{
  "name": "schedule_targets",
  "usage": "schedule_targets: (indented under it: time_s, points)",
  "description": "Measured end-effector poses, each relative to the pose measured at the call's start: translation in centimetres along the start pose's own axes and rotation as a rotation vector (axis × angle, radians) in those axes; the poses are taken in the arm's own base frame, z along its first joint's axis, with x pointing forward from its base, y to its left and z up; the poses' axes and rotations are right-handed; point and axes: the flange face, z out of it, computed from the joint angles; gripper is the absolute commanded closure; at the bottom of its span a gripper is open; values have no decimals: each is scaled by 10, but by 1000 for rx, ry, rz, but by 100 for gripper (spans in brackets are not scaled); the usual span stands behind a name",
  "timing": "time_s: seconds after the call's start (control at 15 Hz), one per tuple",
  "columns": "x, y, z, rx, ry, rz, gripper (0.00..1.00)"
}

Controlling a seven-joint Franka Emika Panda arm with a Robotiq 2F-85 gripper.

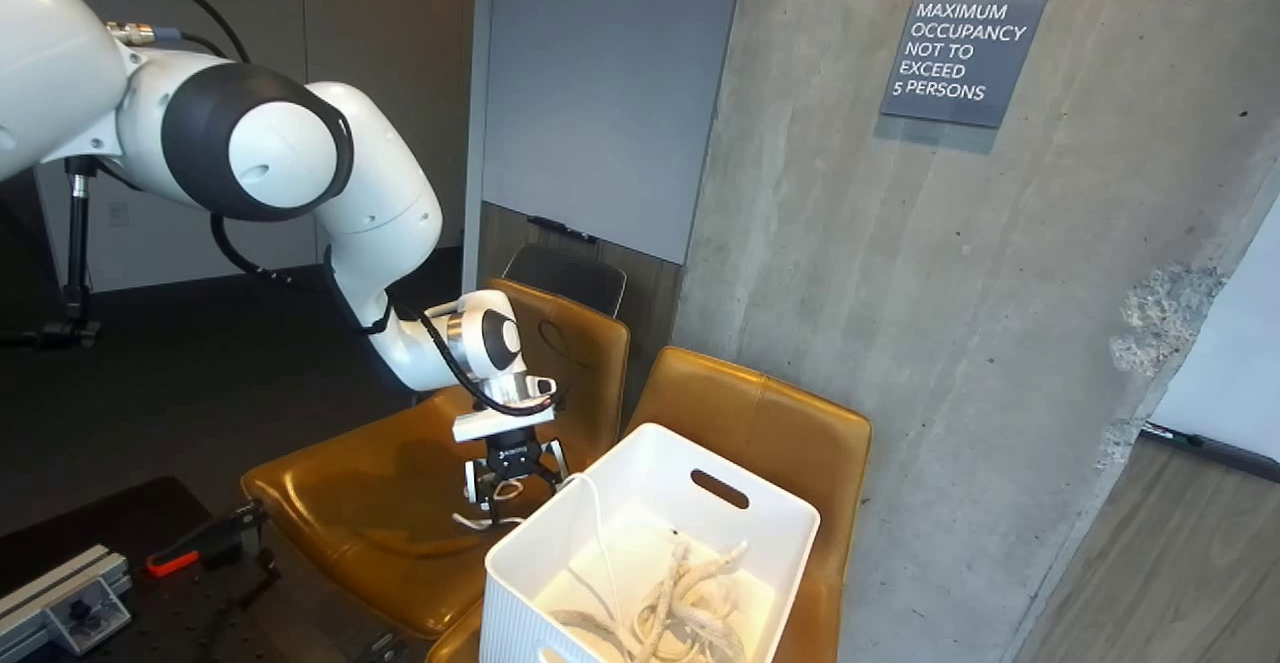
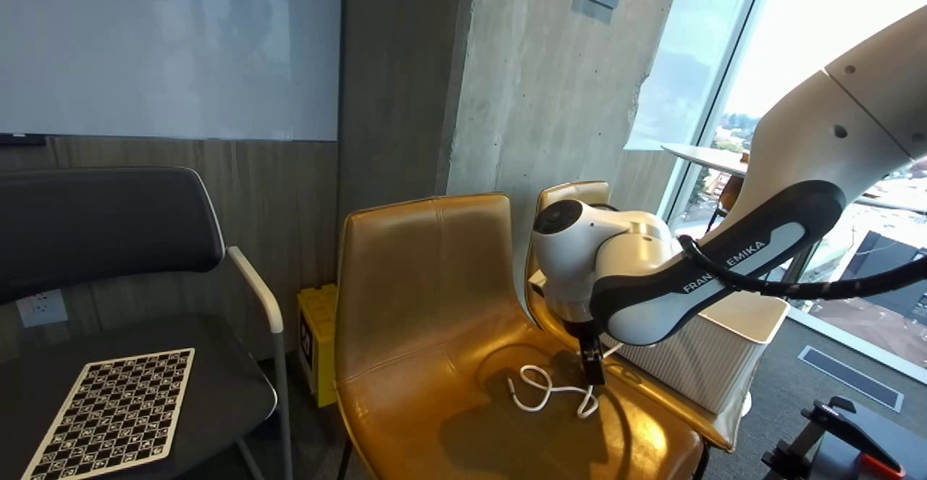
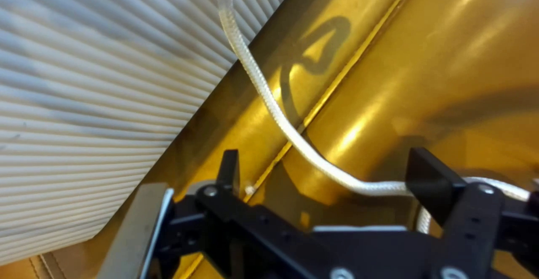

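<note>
1. The gripper (image 3: 325, 166) has its two fingers spread wide apart, and they point down at a chair seat.
2. The white rope (image 3: 290, 131) runs across the gap between the fingers. It goes on below the finger at the right of the wrist view, but I can't tell if they touch.
3. Just beside the gripper, more of the rope lies on the seat in loose, curly loops.
4. Right under the gripper is a shiny brown chair (image 2: 405, 393).
5. Close by the gripper is a big white box (image 3: 105, 102) with bumpy lines on its side. The rope goes up over its rim and hangs down inside.
6. A bit farther from the gripper, a pile of thick tan ropes (image 1: 660, 603) lies in the box.
7. The box sits on a second brown chair (image 1: 750, 398), and that chair's back stands past the box from the gripper.
8. Well away from the gripper is a black chair (image 2: 101, 219), with a checked board (image 2: 108, 415) on it.
9. Far behind, high above the gripper, a sign (image 1: 965, 53) hangs on a gray wall (image 1: 850, 273).
</note>
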Motion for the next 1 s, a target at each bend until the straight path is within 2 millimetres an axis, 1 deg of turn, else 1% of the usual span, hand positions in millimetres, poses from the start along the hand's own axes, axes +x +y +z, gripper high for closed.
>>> schedule_targets:
  time_s: [0.2,0.33,0.47,0.8,0.93,1.0]
  points:
    - [0,6,9,2,-7,0,0]
    - [-1,10,13,3,-9,1,28]
    - [-2,13,13,5,-7,2,42]
    - [-3,19,11,7,-11,5,81]
    - [-5,25,12,5,-14,10,95]
    - [-7,28,13,5,-16,14,100]
